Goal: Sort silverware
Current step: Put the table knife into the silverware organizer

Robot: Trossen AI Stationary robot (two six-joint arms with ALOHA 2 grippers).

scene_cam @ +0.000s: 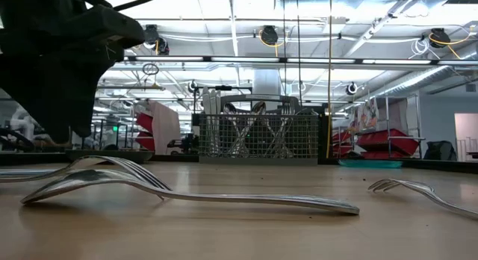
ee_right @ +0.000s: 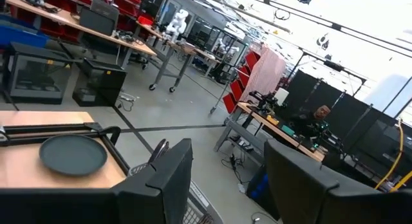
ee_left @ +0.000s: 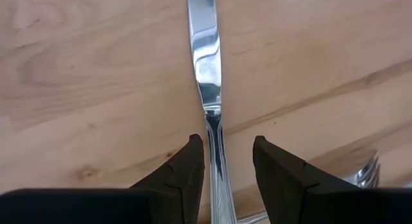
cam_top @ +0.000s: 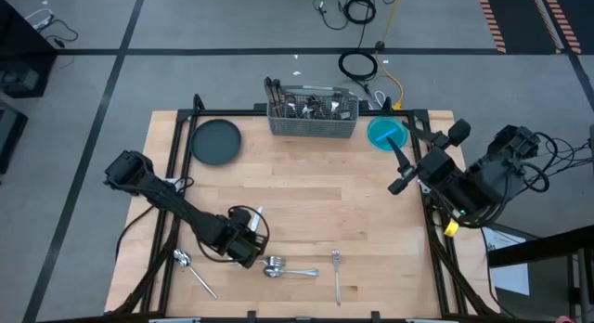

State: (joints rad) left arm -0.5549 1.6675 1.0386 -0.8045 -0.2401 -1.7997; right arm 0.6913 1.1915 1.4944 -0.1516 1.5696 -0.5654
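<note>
Two fingers (ee_left: 187, 179) of the left tool (ee_left: 224, 176) straddle a knife (ee_left: 207, 76) unclenched; forks (cam_top: 275, 265) lie just beside, nothing between. Right tool (ee_right: 222, 179) waits spread, well apart.

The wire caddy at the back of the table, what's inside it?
The wire caddy holds upright silverware: dark and silver handles show from above, crossed handles through the mesh in the low view. How many pieces and which kinds stays hidden.
</note>
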